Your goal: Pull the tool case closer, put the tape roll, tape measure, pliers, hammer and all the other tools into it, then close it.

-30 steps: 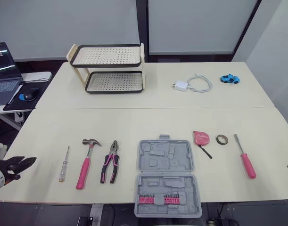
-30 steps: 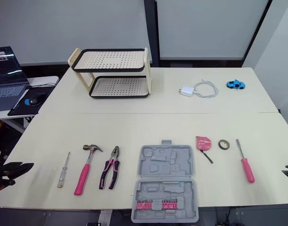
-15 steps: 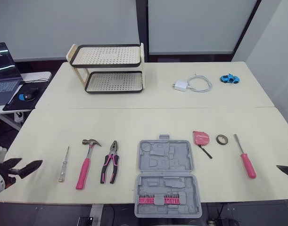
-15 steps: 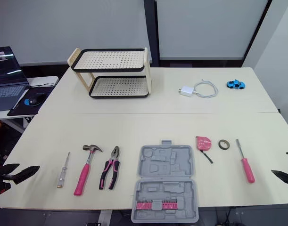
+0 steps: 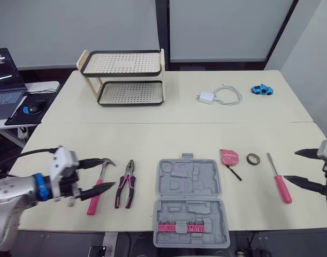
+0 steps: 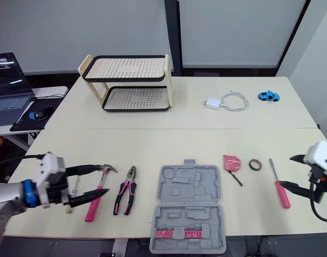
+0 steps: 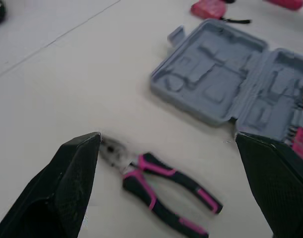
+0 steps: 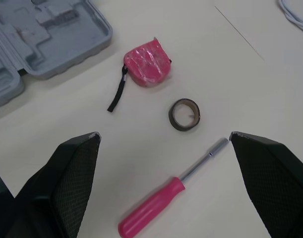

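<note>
While the tool case [image 5: 191, 201] lies open at 6 o'clock on the tabletop [image 5: 152, 136], left gripper [image 5: 105, 174] fingers gape over the hammer [image 5: 91, 204] at 9, right gripper [image 5: 291, 165] fingers gape near the screwdriver [image 5: 283, 193] at 3, likely readying grabs

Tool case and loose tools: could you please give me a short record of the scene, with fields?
Tool case: open flat at the front edge of the table, with only a row of bits inside
Left of case: pliers, then hammer
Right of case: tape measure, tape roll, pink screwdriver
Left claw: open, by the hammer and pliers
Right claw: open, beside the pink screwdriver
Held: nothing
</note>
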`<action>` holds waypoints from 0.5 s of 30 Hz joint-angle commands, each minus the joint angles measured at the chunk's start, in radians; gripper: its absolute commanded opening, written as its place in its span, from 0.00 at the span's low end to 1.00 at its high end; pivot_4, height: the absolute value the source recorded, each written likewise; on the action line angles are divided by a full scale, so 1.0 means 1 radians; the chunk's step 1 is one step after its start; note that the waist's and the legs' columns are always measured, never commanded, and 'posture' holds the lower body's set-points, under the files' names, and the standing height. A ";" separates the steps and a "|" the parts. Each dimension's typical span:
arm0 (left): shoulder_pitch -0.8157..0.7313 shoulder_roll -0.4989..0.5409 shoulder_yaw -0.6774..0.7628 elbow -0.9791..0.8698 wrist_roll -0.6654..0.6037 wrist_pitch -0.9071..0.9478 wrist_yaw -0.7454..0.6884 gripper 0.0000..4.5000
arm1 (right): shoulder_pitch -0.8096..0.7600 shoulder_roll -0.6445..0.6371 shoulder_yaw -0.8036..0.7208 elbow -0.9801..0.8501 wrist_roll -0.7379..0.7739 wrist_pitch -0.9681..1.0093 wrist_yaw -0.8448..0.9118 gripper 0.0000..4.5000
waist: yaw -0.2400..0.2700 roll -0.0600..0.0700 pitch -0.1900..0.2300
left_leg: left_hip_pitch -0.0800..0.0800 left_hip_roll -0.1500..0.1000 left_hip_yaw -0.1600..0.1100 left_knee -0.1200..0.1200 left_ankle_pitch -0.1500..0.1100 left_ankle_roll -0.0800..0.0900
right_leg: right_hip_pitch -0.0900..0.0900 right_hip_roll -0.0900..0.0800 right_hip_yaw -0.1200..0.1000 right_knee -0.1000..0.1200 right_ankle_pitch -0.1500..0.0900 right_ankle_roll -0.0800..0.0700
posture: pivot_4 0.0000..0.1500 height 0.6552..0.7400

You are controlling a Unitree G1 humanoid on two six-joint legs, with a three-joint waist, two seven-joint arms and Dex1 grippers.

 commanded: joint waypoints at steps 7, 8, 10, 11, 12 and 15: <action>-0.195 -0.090 -0.191 -0.089 -0.036 -0.033 -0.021 1.00 | -0.247 0.033 0.380 0.097 -0.118 -0.021 -0.121 0.86 | -0.003 0.000 0.000 | 0.000 0.000 0.002 0.001 0.000 0.000 | 0.000 0.001 -0.001 0.000 0.000 0.000 | 1.00 1.00; -0.203 -0.096 -0.208 -0.093 -0.037 -0.032 -0.025 1.00 | -0.267 0.047 0.421 0.118 -0.142 -0.036 -0.134 0.79 | -0.003 0.000 0.000 | 0.000 0.000 0.002 0.001 0.000 0.000 | 0.000 0.001 -0.001 0.000 0.000 0.000 | 1.00 1.00; -0.217 -0.110 -0.231 -0.093 -0.036 -0.030 -0.017 1.00 | -0.299 0.071 0.478 0.158 -0.179 -0.066 -0.152 0.71 | -0.003 0.000 0.000 | 0.000 0.000 0.002 0.001 0.000 0.000 | 0.000 0.001 -0.001 0.000 0.000 0.000 | 1.00 1.00; -0.223 -0.115 -0.241 -0.091 -0.034 -0.030 -0.012 1.00 | -0.315 0.085 0.499 0.179 -0.195 -0.082 -0.161 0.71 | -0.003 0.000 0.000 | 0.000 0.000 0.002 0.001 0.000 0.000 | 0.000 0.001 -0.001 0.000 0.000 0.000 | 1.00 1.00; -0.229 -0.120 -0.253 -0.089 -0.031 -0.031 -0.011 1.00 | -0.332 0.099 0.518 0.201 -0.207 -0.090 -0.167 0.71 | -0.002 0.000 0.000 | -0.001 0.000 0.001 0.001 0.000 0.000 | -0.001 0.001 -0.001 0.000 0.000 0.000 | 1.00 1.00; -0.243 -0.136 -0.288 -0.088 -0.024 -0.038 -0.011 1.00 | -0.379 0.132 0.578 0.276 -0.251 -0.140 -0.175 0.71 | -0.002 0.000 0.001 | -0.001 0.000 0.001 0.001 0.000 0.000 | -0.001 0.001 0.000 0.000 0.000 0.000 | 1.00 1.00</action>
